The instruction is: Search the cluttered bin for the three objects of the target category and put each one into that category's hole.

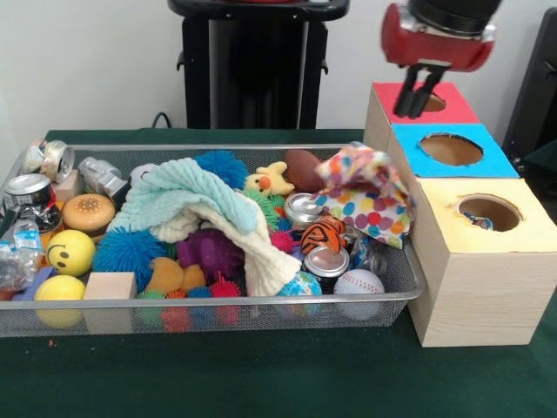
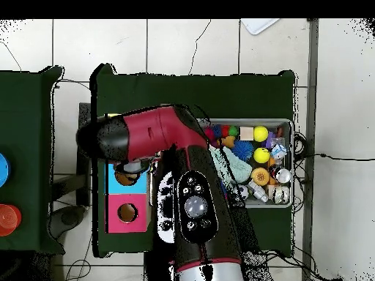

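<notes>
My gripper [image 1: 412, 104] hangs near the blue-topped box at the far right, fingers drawn together with nothing seen between them. In the overhead view the red arm covers it. The wire mesh bin [image 1: 218, 303] holds a jumble: a pale blue cloth [image 1: 187, 196], a polka-dot cloth [image 1: 370, 196], metal cans [image 1: 305, 209], a tiger plush [image 1: 324, 233], a baseball [image 1: 358, 283], a smiley ball [image 1: 70, 252], a burger toy [image 1: 89, 212] and spiky balls [image 1: 129, 248].
The blue-topped box [image 1: 483, 161] and a yellow-topped wooden box [image 1: 487, 270] stand in a row in front of a red-topped one, each with a hole; something small shows inside the wooden box's hole. Overhead, the bin [image 2: 293, 165] lies right of the boxes [image 2: 113, 183].
</notes>
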`<state>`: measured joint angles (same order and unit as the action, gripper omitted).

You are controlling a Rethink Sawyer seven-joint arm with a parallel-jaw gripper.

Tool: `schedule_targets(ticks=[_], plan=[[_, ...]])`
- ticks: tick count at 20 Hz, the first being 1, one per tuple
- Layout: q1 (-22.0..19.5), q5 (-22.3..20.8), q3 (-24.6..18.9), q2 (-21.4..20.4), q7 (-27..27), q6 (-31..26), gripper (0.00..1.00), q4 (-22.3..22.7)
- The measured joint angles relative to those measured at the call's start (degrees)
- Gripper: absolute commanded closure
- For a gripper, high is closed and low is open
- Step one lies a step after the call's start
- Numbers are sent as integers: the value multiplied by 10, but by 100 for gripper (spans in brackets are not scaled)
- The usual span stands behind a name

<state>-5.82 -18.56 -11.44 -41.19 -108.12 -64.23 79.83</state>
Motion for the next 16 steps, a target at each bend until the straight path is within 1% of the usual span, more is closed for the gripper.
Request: schedule_targets(ticks=[2,5,6,7,9,10,16], plan=[[8,5,0,5,0,-22,100,-19],[20,14,0,14,0,-69,100,-58],[21,15,0,15,0,-74,100,-62],[24,18,0,19,0,-90,100,-78],[27,22,0,24,0,-104,100,-99],[28,28,0,30,0,-107,0,-119],[21,41,0,30,0,-95,0,-126]])
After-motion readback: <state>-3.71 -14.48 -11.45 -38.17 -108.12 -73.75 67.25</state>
